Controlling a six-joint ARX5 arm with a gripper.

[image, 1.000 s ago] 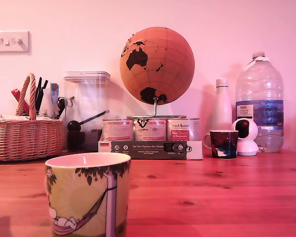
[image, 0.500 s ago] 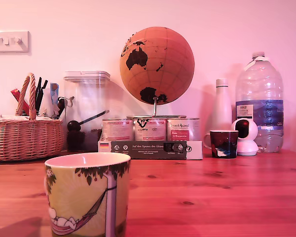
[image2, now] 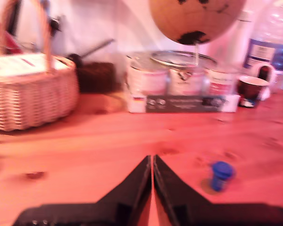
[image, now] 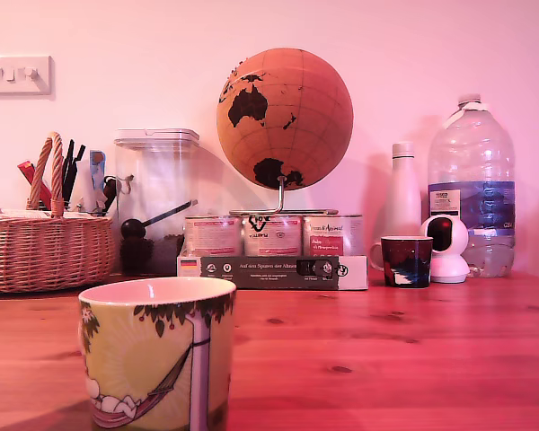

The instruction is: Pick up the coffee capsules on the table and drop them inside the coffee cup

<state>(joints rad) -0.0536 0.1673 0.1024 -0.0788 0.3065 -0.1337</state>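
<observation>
The coffee cup (image: 157, 352), a large yellow-green mug with a figure in a hammock under a tree, stands at the front of the exterior view, left of centre. Its inside is hidden from this angle. In the wrist view my gripper (image2: 152, 159) hovers over the wooden table with its two black fingers pressed together at the tips and nothing visible between them. A small blue capsule-shaped object (image2: 221, 175) stands on the table beside the fingers, apart from them. The picture is blurred. No cream capsule shows. The arm does not appear in the exterior view.
Along the back wall stand a wicker basket (image: 45, 251), a clear canister (image: 157, 202), three tins on a dark box (image: 274, 269), a globe (image: 285, 118), a small dark espresso cup (image: 406, 260), a white bottle (image: 403, 193), a white camera (image: 449, 247) and a big water bottle (image: 474, 184).
The whole exterior picture has shifted a few pixels to the left. Nothing on the table has moved on its own.
</observation>
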